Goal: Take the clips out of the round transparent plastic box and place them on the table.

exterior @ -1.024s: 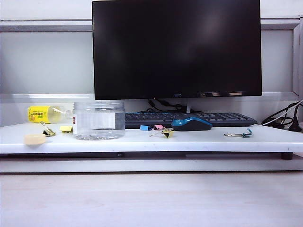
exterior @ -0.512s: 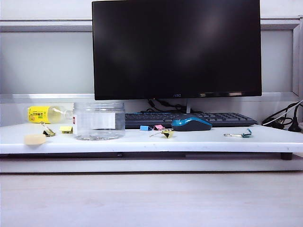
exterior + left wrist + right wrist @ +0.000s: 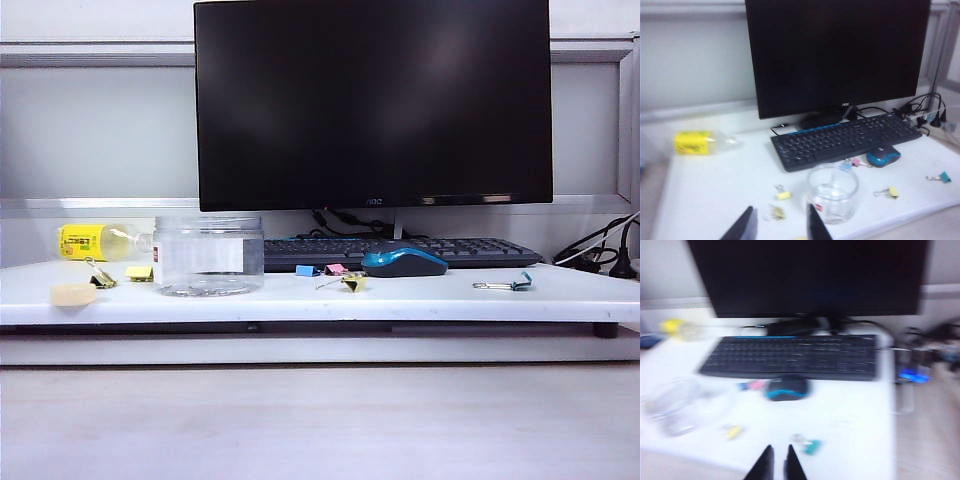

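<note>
On white table [image 3: 420, 296], ribbed clear jar [image 3: 208, 255]

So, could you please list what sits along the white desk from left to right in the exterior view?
Beige lid → yellow-labelled bottle → round transparent plastic box → blue clip → yellow clip → mouse → teal clip.

I'm seeing only fingertips: the left gripper [image 3: 778, 225] is showing two flat black blades, the right gripper [image 3: 777, 463] two slim, pointed black ones.

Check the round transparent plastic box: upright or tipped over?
Upright. The round transparent plastic box stands on its base on the table, open mouth up, lidless.
</note>
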